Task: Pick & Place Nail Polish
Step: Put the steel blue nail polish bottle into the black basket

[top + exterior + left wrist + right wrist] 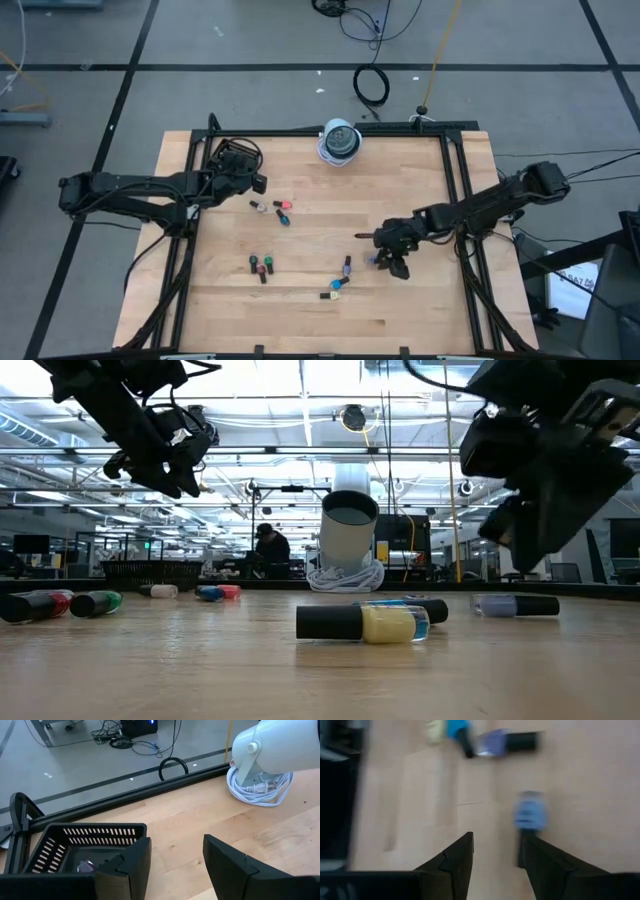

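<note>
Left hand hovers above the surface's far left area, just beside the black slotted basket at the far left corner. Its fingers stand apart with nothing between them. A purple item lies inside the basket; too small to tell what it is.

Right hand is low over the surface toward the right edge, fingers apart, nothing clamped. A light-blue nail polish bottle sits just ahead of one fingertip, blurred; contact cannot be told.

Remaining nail polish bottles lie scattered across the surface's middle. A pink and a blue one lie near the left hand. A red and a green one lie toward the near left. A purple bottle lies just left of the right hand. A yellow and blue pair lies closer to the near edge; in the low view the yellow bottle lies on its side in front.

A white lamp-like cylinder with a coiled cable stands at the middle of the far edge.
</note>
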`<control>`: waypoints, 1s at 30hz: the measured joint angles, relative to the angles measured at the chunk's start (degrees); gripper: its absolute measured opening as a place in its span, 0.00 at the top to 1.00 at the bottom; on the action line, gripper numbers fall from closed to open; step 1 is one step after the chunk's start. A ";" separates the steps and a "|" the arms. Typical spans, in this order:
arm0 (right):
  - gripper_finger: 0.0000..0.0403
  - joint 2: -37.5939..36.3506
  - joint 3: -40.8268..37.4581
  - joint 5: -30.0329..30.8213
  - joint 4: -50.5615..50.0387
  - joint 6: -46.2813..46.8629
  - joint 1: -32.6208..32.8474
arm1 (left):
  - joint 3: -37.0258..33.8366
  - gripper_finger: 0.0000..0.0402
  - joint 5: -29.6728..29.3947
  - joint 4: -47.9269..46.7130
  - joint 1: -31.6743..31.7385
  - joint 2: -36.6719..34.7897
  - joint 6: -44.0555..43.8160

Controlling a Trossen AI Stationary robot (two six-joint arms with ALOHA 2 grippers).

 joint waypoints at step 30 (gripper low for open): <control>0.89 10.18 0.12 19.08 -1.06 -6.65 8.43 | 0.00 0.55 2.62 3.00 -0.02 6.40 0.21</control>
